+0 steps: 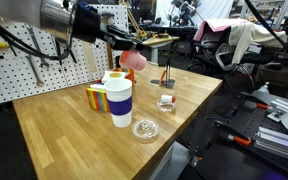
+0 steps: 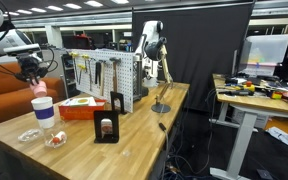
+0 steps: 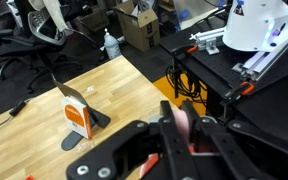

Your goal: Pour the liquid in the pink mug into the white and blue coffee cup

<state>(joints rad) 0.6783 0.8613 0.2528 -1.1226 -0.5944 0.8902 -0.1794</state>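
My gripper (image 1: 130, 55) is shut on the pink mug (image 1: 134, 60) and holds it tilted just above the white and blue coffee cup (image 1: 118, 97). In the other exterior view the mug (image 2: 39, 87) hangs right over the tall cup (image 2: 44, 113), under the gripper (image 2: 31, 72). In the wrist view the mug (image 3: 187, 127) shows as a pink strip squeezed between the two black fingers (image 3: 180, 133). The tall cup is out of the wrist view. No liquid can be seen.
A multicoloured striped box (image 1: 98, 98) stands against the tall cup. A flat clear glass dish (image 1: 145, 129) lies near the table's front edge. A small black stand holding a red-white thing (image 1: 166, 101) and a thin rod stand (image 1: 168, 74) are further along. A pegboard (image 2: 102, 72) backs the table.
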